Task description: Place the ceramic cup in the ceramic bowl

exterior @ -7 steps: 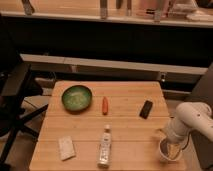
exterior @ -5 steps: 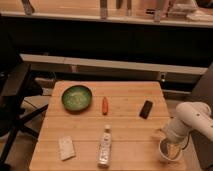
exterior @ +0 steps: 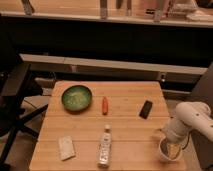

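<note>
On the left edge of the scene, beside the wooden table (exterior: 125, 127), stands a dark office chair (exterior: 12, 102). At the table's front left lies a small pale flat packet (exterior: 66, 147). Behind it, toward the back left, the ceramic bowl (exterior: 76, 97) sits upright, its green inside facing up and holding nothing. Just right of the bowl lies a small orange carrot-like piece (exterior: 104, 105), apart from the bowl's rim. In front of that, near the front edge, a slim clear bottle (exterior: 104, 146) with a white label lies on its side, pointing front to back. Further right, a small black block (exterior: 146, 109) rests at a slant. At the front right corner stands the ceramic cup (exterior: 165, 154), upright and well apart from the bowl. The gripper (exterior: 172, 146) is down at the cup's mouth, at the end of the white arm (exterior: 194, 119) that comes in from the right; I cannot tell whether it is spread or clamped on the cup.
</note>
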{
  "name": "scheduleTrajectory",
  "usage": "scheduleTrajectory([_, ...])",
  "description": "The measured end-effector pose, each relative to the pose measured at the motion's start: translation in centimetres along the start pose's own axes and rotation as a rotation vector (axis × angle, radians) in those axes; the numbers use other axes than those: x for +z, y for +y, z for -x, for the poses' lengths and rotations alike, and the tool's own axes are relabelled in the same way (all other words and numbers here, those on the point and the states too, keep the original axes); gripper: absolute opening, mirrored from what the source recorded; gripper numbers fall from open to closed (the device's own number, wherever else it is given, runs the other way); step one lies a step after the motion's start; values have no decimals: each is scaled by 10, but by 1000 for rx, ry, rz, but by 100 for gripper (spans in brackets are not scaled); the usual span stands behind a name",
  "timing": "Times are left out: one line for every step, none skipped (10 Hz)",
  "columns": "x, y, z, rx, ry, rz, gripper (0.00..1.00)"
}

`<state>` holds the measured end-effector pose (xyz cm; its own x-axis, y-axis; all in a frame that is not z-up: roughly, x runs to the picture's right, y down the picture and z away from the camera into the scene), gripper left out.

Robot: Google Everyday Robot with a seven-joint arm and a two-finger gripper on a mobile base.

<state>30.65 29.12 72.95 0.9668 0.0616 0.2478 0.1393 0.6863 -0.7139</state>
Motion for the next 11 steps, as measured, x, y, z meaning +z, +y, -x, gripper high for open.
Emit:
scheduleTrajectory([0,0,0,-1,1,1,80])
scheduleTrajectory([0,0,0,-2,2,2,80])
scheduleTrajectory([0,0,0,-2,3,2,80])
scheduleTrajectory([0,0,0,-3,3,3,80])
scheduleTrajectory([0,0,-1,-4,4,5,80])
scheduleTrajectory([1,-1,-1,-5,5,7,80])
scheduleTrajectory([1,-1,-1,-7,6,8,80])
scheduleTrajectory([1,-1,-1,-8,7,9,80])
scheduleTrajectory([1,-1,-1,-9,7,9,80])
scheduleTrajectory([1,-1,-1,-9,8,10,80])
scheduleTrajectory([1,-1,-2,-9,8,11,80])
